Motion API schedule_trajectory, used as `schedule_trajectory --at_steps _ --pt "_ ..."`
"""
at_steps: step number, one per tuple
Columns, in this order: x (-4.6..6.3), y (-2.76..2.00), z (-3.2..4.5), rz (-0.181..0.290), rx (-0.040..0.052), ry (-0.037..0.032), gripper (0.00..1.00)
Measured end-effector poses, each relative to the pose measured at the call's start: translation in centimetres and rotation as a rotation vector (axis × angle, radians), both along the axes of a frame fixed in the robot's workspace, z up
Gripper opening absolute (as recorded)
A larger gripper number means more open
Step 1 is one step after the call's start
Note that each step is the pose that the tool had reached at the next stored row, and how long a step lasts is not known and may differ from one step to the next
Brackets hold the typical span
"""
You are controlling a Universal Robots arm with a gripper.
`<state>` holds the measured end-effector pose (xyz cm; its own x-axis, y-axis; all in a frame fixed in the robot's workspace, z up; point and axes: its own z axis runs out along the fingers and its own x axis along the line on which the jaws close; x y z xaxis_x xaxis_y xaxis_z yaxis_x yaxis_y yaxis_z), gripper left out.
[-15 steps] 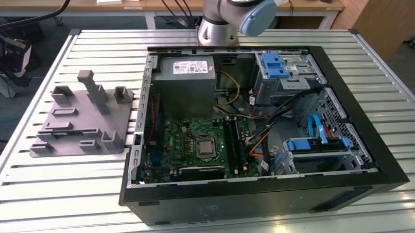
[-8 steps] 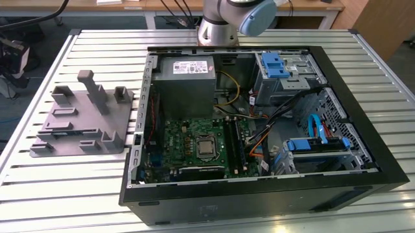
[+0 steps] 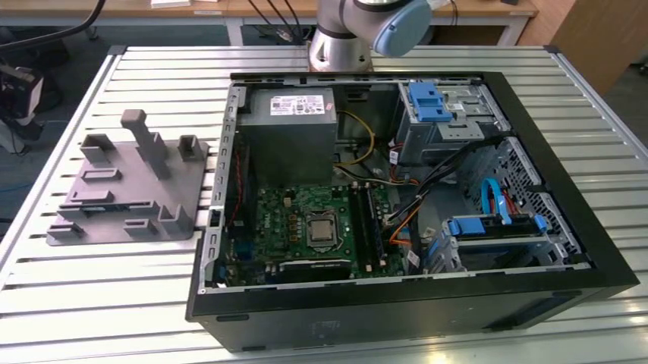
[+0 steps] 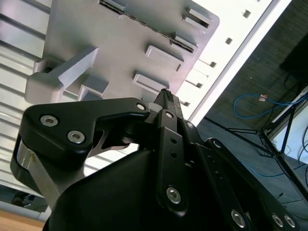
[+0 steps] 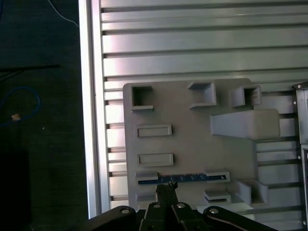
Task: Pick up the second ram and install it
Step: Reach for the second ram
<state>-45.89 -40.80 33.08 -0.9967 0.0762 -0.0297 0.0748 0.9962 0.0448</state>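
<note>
The second ram (image 5: 183,178) is a thin dark strip standing on edge in a slot of the grey fixture plate (image 5: 192,144). It also appears as a dark toothed line (image 4: 144,21) across the fixture in the second wrist view. My gripper (image 5: 166,186) hangs well above the fixture with its black fingers pressed together and nothing between them. Its tips sit just short of the stick's long side in the first wrist view. The gripper (image 4: 168,97) looks the same in the second wrist view. The open computer case (image 3: 526,152) holds the green motherboard (image 3: 294,220) with its long black memory slots (image 3: 369,224).
The grey fixture plate (image 3: 132,189) with raised blocks and a tall post (image 3: 147,140) lies on the slatted metal table (image 3: 102,303), at the exterior view's left of the case. The arm's base (image 3: 339,45) stands behind the case. Cables and blue drive brackets (image 3: 430,102) fill the case's other side.
</note>
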Motion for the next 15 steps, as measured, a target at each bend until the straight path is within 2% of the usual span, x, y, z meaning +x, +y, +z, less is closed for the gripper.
schedule_trajectory --at_steps 15 --pt "-0.93 -0.09 -0.79 0.000 -0.0001 0.0001 0.10"
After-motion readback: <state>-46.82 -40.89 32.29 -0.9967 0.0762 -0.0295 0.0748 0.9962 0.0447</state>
